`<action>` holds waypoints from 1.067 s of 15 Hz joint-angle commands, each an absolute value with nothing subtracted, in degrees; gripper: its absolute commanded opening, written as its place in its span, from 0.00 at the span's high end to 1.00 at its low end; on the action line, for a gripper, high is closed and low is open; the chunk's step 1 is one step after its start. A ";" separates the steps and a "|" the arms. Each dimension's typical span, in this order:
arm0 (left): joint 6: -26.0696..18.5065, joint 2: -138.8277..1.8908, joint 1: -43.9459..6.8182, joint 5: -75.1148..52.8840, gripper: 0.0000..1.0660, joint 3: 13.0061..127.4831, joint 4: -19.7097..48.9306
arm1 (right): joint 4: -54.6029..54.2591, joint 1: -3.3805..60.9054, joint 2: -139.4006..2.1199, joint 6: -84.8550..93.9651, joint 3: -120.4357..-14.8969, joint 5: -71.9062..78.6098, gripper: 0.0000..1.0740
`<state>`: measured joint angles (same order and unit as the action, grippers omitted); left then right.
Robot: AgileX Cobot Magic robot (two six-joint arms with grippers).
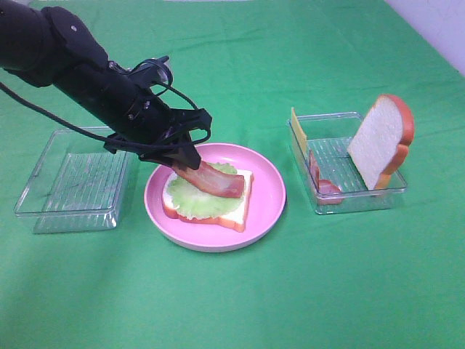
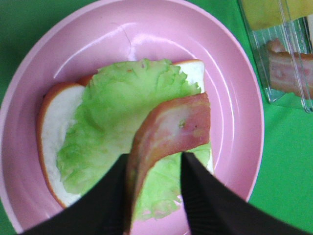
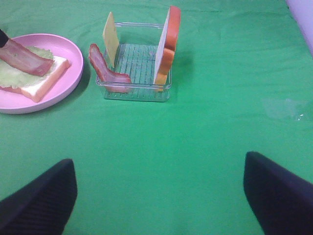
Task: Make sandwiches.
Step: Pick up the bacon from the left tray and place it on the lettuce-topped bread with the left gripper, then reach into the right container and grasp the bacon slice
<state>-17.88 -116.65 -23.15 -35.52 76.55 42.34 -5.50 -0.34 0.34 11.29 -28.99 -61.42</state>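
On the pink plate (image 1: pixel 266 190) lies a bread slice (image 1: pixel 234 217) with a green lettuce leaf (image 1: pixel 195 203) on it. My left gripper (image 1: pixel 185 161) is shut on a reddish-brown bacon strip (image 1: pixel 216 180) and holds it slanted, its free end resting on the lettuce. The left wrist view shows the strip (image 2: pixel 171 127) between the two fingers (image 2: pixel 203 196) above the lettuce (image 2: pixel 112 117). My right gripper (image 3: pixel 156 196) is open and empty over bare cloth, out of the high view. The right tray (image 1: pixel 341 156) holds a second bread slice (image 1: pixel 379 139), a cheese slice (image 1: pixel 298 131) and another bacon strip (image 1: pixel 321 178).
An empty clear tray (image 1: pixel 76 178) stands left of the plate. Green cloth covers the table. In the right wrist view the tray (image 3: pixel 137 68) and plate (image 3: pixel 68 78) lie far ahead of the fingers.
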 commanded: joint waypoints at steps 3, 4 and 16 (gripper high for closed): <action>-17.65 -113.90 -23.20 -37.24 0.16 76.78 38.79 | -5.90 -0.69 0.97 12.03 -28.93 -61.13 0.19; -17.65 -112.36 -23.20 -38.04 0.16 76.78 36.10 | -5.90 -0.69 0.97 12.03 -28.93 -61.13 0.19; 4.07 -74.94 -23.20 -66.35 0.16 76.55 6.65 | -5.90 -0.69 0.97 12.03 -28.93 -61.13 0.19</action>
